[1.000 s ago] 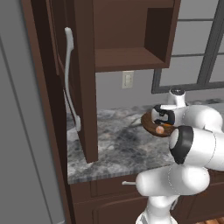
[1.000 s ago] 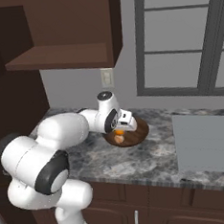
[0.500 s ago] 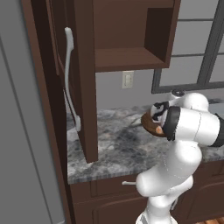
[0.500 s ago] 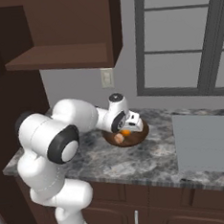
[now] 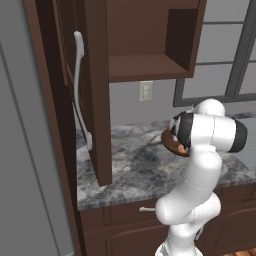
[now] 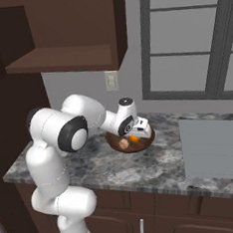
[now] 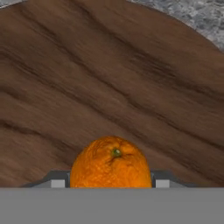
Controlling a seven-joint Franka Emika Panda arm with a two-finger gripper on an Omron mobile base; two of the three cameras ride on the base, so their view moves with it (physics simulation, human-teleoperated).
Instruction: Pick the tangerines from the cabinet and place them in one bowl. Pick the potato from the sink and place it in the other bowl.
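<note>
Over the last second our arm has folded its elbow up and back toward the base while the hand [image 6: 136,132] stayed low over the wooden bowl [image 6: 148,141] on the countertop [image 6: 158,167]. The hand pinches a tangerine [image 7: 111,162] just above the bowl's floor, beside a tan lump [image 6: 123,144] already inside. We judge release to be the next step.

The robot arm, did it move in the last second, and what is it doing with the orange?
The arm's elbow swung up from low down. The gripper stayed over the wooden bowl, with the tangerine between its fingers throughout. The tan lump in the bowl, the bowl itself and the cabinet did not move.
</note>
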